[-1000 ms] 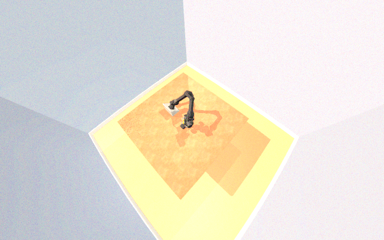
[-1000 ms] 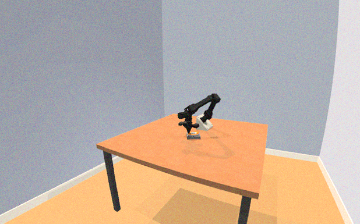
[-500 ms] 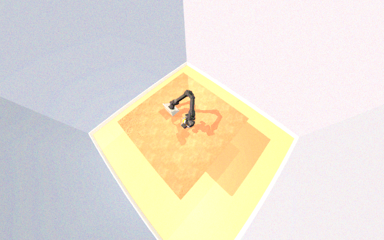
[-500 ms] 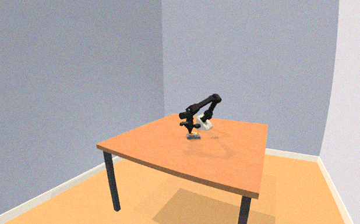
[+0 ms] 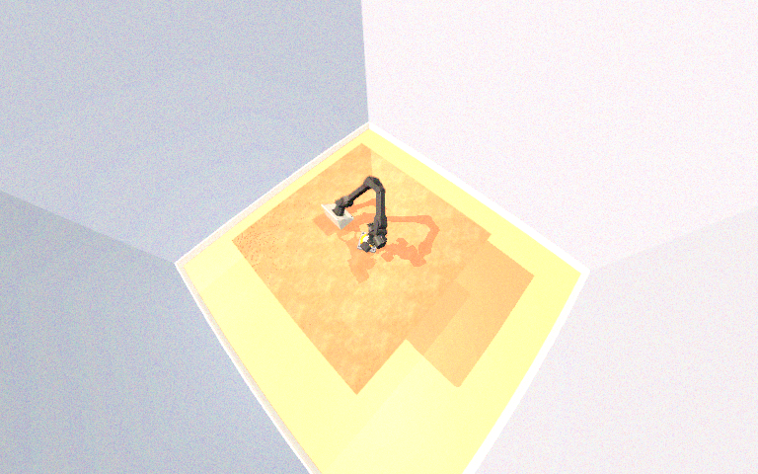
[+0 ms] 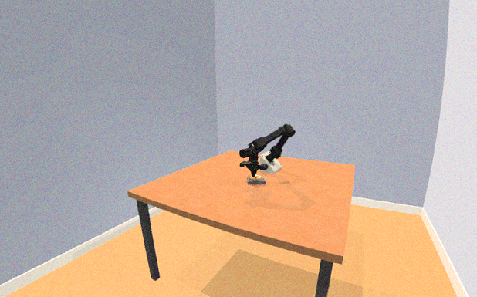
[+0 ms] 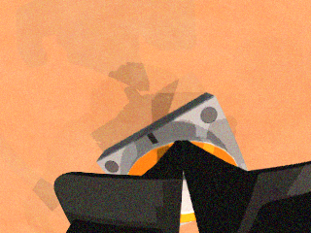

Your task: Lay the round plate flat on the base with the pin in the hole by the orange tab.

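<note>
Over the grey base (image 7: 214, 131), the fingers – pressed together, holding nothing – cover the orange plate (image 7: 144, 163); best nudge its rim round gently, then lift away.

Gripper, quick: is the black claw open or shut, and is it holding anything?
Black parallel-jaw gripper: shut, fingers pressed together, holding nothing; its tip is low over the round orange plate on the grey square base.
</note>
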### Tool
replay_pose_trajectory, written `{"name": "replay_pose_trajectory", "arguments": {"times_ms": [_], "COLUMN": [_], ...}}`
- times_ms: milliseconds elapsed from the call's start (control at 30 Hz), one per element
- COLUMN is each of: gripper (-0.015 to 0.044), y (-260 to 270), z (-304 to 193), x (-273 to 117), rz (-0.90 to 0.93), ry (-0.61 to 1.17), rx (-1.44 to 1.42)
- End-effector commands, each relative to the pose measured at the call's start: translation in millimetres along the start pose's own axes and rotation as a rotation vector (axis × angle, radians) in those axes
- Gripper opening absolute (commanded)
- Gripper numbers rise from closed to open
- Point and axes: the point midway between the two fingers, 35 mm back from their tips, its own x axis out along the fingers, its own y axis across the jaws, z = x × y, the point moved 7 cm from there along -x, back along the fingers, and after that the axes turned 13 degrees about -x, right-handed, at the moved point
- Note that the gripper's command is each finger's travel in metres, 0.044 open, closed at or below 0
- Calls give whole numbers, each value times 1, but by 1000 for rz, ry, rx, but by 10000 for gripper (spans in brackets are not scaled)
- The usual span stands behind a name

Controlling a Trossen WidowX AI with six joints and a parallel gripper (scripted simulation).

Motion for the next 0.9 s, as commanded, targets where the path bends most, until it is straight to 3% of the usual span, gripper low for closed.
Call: {"name": "replay_pose_trajectory", "arguments": {"times_ms": [0, 200, 467, 867], "gripper": [0, 0, 0, 0], "y": [5, 7, 6, 4], "z": [-1, -1, -6, -8], "x": [-1, -2, -42, -33], "rz": [3, 3, 2, 10], "ry": [-3, -3, -2, 3], "rx": [5, 5, 6, 22]}}
